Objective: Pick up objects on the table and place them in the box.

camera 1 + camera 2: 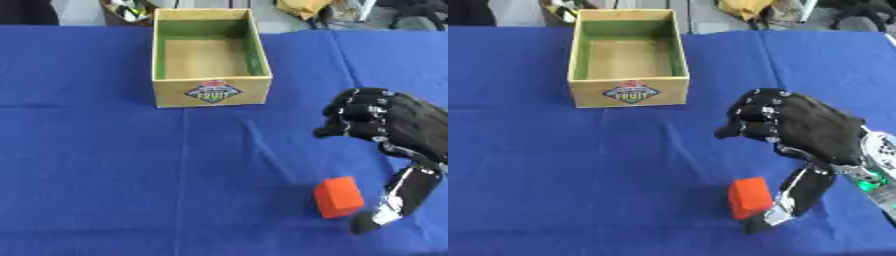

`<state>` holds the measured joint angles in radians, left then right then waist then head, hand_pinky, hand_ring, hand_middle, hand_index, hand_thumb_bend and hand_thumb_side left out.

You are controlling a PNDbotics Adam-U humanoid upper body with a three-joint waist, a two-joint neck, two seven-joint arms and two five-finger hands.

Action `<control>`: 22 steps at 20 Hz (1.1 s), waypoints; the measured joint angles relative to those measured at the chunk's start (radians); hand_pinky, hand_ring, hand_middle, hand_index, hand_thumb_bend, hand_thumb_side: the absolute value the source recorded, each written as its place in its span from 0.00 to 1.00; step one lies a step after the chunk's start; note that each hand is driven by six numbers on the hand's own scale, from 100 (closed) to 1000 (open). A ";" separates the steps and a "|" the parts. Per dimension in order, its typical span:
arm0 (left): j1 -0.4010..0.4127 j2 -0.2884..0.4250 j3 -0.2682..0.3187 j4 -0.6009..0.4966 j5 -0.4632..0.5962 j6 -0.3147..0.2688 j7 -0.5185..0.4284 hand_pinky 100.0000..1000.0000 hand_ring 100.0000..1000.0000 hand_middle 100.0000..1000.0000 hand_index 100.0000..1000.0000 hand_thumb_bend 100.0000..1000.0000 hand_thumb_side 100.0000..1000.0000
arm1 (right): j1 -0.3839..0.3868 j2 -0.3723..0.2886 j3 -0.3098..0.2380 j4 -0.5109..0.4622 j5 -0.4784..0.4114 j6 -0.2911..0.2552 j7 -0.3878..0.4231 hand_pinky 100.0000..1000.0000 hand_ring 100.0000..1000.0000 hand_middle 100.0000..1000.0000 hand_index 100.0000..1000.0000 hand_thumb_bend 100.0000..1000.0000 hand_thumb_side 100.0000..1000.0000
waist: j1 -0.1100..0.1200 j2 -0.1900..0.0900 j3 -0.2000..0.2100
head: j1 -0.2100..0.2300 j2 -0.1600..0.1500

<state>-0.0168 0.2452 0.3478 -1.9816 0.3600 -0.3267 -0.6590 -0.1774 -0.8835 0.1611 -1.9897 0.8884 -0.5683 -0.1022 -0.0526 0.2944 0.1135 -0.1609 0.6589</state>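
One object is left out: left to right, the open wooden box (211, 91), green inside, sits far on the blue-clothed desk (87, 175); the matte orange block (339, 197) lies near, thumb beside it, under the right hand (389, 125), fingers curled, nothing gripped. Lower, then pinch its flat sides squarely.

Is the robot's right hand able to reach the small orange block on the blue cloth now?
Probably yes. The right hand hovers just beside the small orange block, its thumb next to the block, fingers curled above, and nothing lies between them on the blue cloth.
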 measured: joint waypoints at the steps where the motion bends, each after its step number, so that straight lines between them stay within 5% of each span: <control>1: 0.000 0.000 0.000 0.000 0.000 0.000 -0.001 0.00 0.04 0.06 0.34 0.00 1.00 | 0.000 0.002 0.001 0.000 0.014 0.001 0.002 0.67 0.67 0.55 0.75 0.77 1.00 | 0.000 0.001 0.001 | 0.000 0.000; 22: -0.001 0.000 -0.006 0.000 -0.002 0.001 -0.009 0.00 0.04 0.07 0.34 0.00 1.00 | 0.021 0.089 0.039 0.000 0.199 0.018 0.073 0.67 0.66 0.53 0.75 0.78 1.00 | -0.006 0.007 -0.013 | 0.019 0.000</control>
<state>-0.0180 0.2452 0.3421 -1.9816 0.3581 -0.3254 -0.6683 -0.1569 -0.7947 0.2004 -1.9897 1.0874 -0.5501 -0.0291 -0.0586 0.3014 0.1010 -0.1415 0.6584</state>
